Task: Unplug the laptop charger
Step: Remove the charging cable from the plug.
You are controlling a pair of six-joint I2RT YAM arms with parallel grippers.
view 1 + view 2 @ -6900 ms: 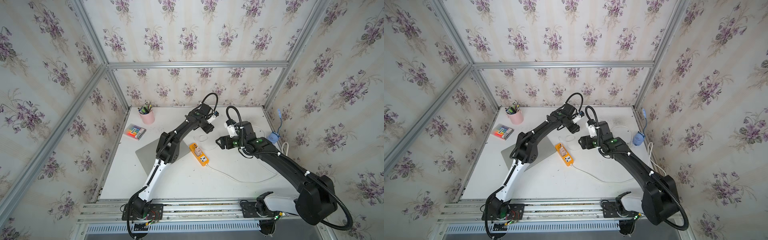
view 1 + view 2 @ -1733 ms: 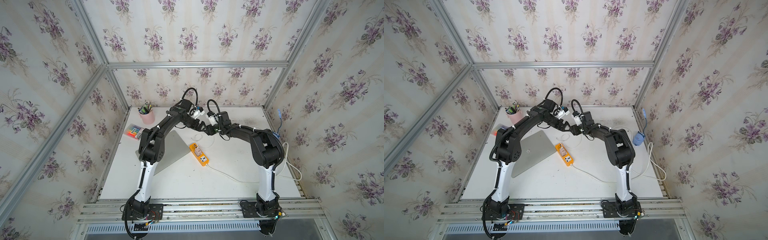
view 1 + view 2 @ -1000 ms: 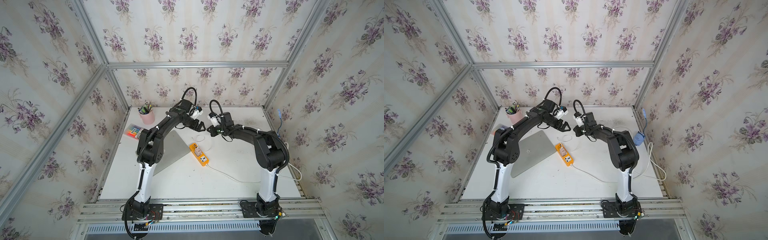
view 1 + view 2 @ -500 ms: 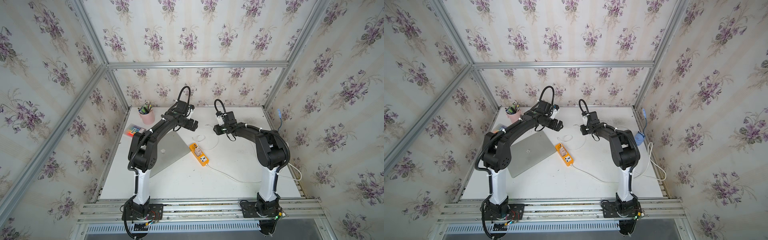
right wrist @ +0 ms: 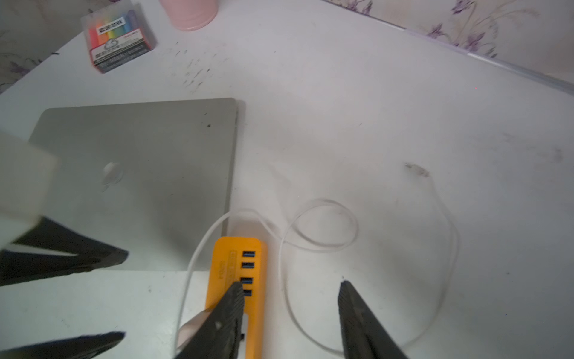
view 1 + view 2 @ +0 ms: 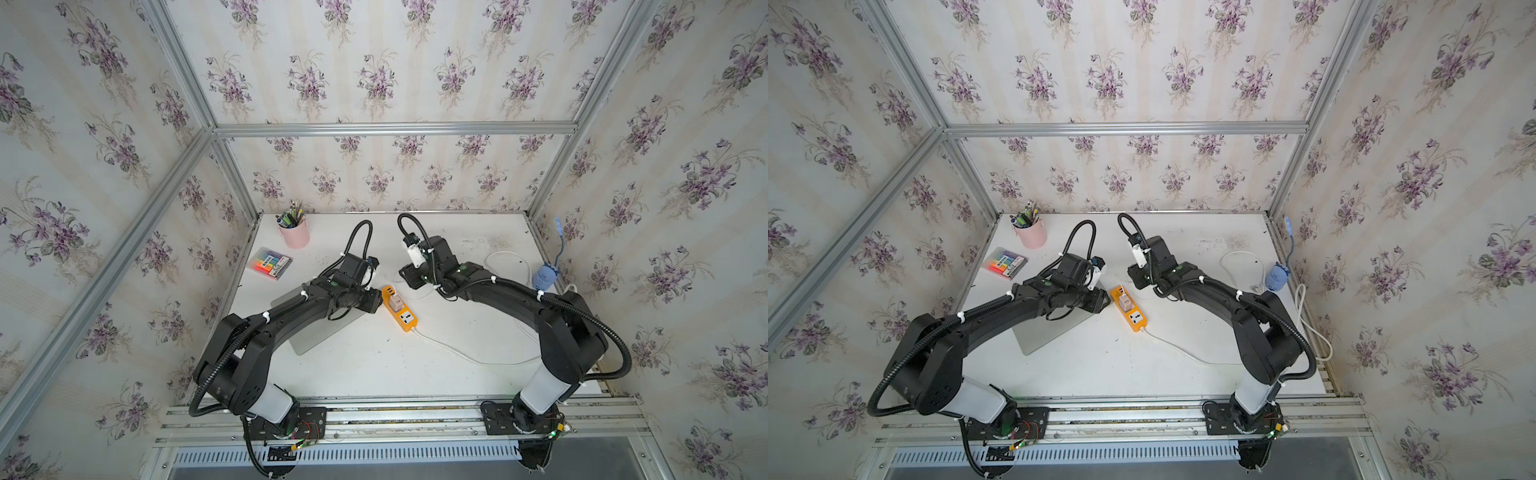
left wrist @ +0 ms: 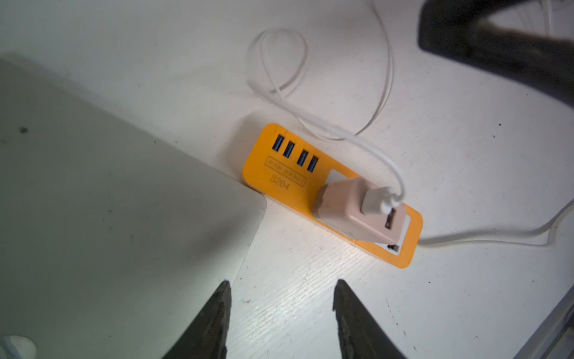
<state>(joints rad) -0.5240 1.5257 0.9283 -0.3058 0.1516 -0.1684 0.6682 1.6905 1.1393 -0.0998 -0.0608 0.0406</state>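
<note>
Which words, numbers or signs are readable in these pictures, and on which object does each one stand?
"S204": on the orange power strip, in the left wrist view.
"4USB SOCKET": in a frame between "S204" and the USB ports of the same strip; slightly blurred, so not fully certain.
Highlighter pack: printed labels, too blurred to read.
Laptop: only a faint round logo, no readable letters.

Since ~2 s ago: left pincer pulled back from rear of table (image 6: 374, 365), right pincer only a little; still close together. Left now over laptop (image 7: 108, 202) corner beside power strip (image 7: 279, 174); right at strip's USB end.
</note>
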